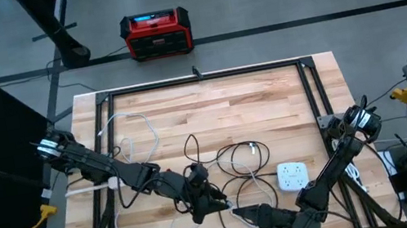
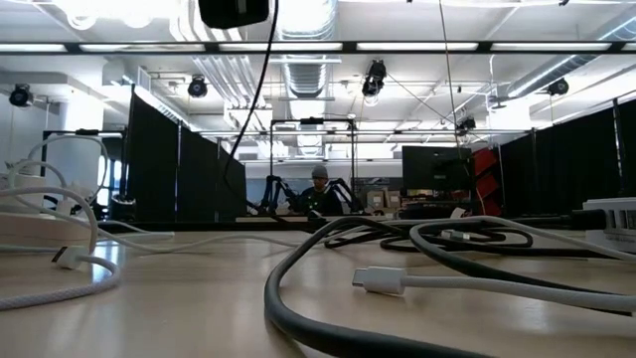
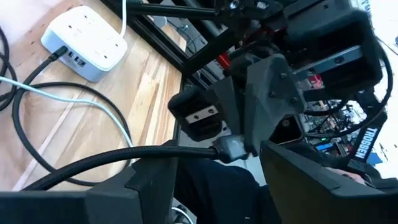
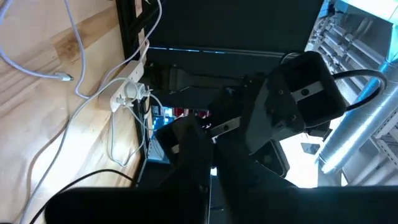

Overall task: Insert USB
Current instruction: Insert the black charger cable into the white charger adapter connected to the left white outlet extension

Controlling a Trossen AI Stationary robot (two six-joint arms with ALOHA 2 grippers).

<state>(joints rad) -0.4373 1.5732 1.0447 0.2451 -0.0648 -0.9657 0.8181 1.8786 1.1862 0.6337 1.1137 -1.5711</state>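
A black braided cable (image 3: 118,160) ends in a grey USB plug (image 3: 231,148). My right gripper (image 3: 249,138) is shut on that plug above the table's near middle (image 1: 240,211). Facing it, my left gripper (image 1: 220,202) stands open, one finger on each side of the cable (image 3: 217,180). A white power outlet cube (image 1: 292,175) lies flat on the table to the right of both grippers, with ports along its side (image 3: 84,40). In the right wrist view the shut fingers (image 4: 193,162) hide the plug. My right gripper pinches the grey plug at the cable's end (image 3: 239,149) between its two fingertips. It comes in about level from the table's near right. The plug is lifted clear of the table, and the cable trails away from it past my left gripper. My left gripper has the cable running between its open fingers; whether it touches the cable I cannot tell.
Loops of black cable (image 1: 236,162) and white cable (image 1: 137,137) lie across the wood. A white plug (image 2: 378,281) lies near the low camera. A black frame rail (image 1: 198,79) edges the table. A white power strip (image 4: 127,90) sits by the left rail.
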